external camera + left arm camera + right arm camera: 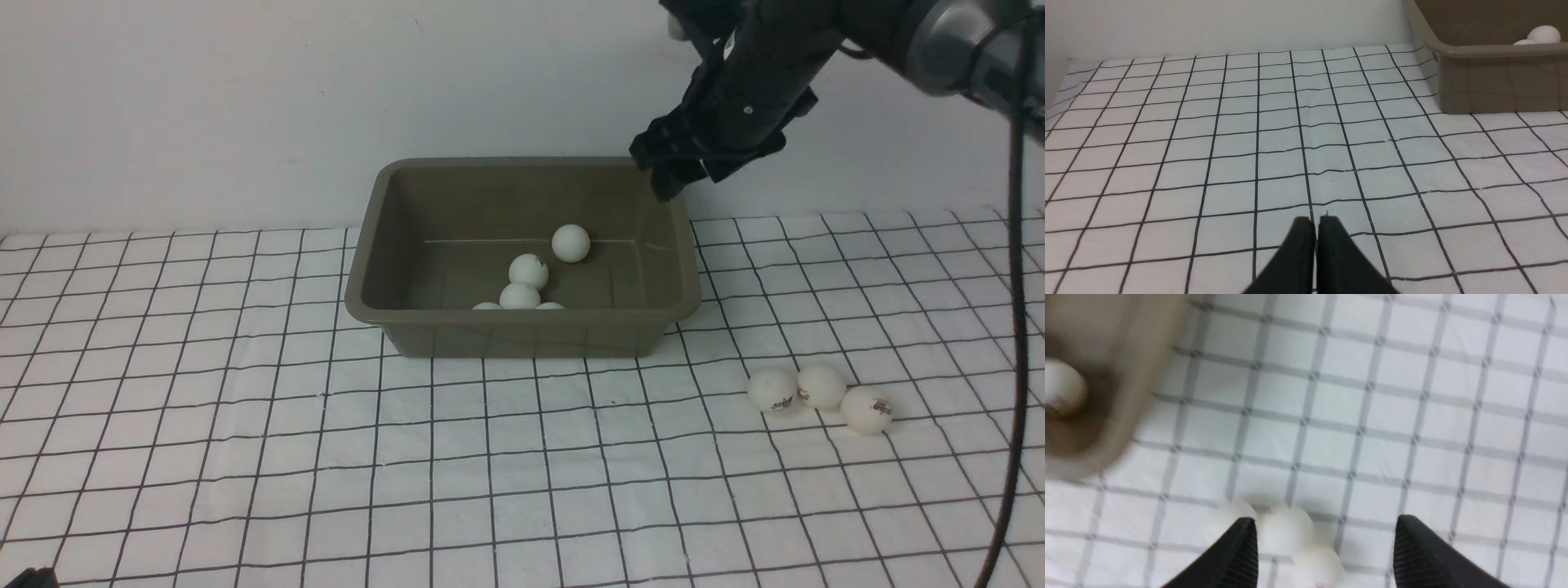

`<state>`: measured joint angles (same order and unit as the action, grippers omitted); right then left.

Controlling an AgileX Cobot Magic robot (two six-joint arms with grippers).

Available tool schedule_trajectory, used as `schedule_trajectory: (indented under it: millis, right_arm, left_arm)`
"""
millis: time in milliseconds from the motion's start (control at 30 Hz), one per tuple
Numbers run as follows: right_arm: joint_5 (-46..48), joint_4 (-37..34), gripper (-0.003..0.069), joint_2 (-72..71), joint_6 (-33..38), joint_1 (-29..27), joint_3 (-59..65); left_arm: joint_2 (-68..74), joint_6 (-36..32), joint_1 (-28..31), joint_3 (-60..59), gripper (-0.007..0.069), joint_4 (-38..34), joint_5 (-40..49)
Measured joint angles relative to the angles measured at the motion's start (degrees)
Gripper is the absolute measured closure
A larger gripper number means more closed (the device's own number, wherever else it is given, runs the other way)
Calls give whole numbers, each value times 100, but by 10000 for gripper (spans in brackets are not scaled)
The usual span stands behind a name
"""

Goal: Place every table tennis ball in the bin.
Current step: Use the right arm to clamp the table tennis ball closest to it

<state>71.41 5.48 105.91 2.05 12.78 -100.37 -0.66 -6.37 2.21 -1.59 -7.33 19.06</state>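
The olive-brown bin (522,331) stands mid-table with several white table tennis balls in it, one (571,243) near its far wall and others (528,271) toward the front wall. Three more balls (771,389) (820,385) (867,409) lie in a row on the cloth to the bin's right. My right gripper (678,175) hangs above the bin's far right corner, open and holding nothing. Its blurred wrist view looks down past the open gripper (1327,522) at the three balls (1284,531) and the bin's edge (1126,396). My left gripper (1315,220) is shut and empty, low over the cloth left of the bin (1494,77).
A white cloth with a black grid (245,408) covers the table. A white wall (245,98) rises just behind the bin. My right arm's cable (1016,327) hangs down at the far right.
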Motion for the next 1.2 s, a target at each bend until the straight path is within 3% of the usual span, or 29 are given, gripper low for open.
schedule_trajectory:
  millis: [233,500,1200]
  right_arm:
    - [-5,-58,248,-321,327,-375,1009]
    - [-10,-178,248,-381,896,-415,1781]
    - [-561,-509,248,96,2462,-415,1919]
  left_arm:
    - [0,0,0,0,629,0,0]
    - [0,0,0,0,629,0,0]
    - [0,0,0,0,629,0,0]
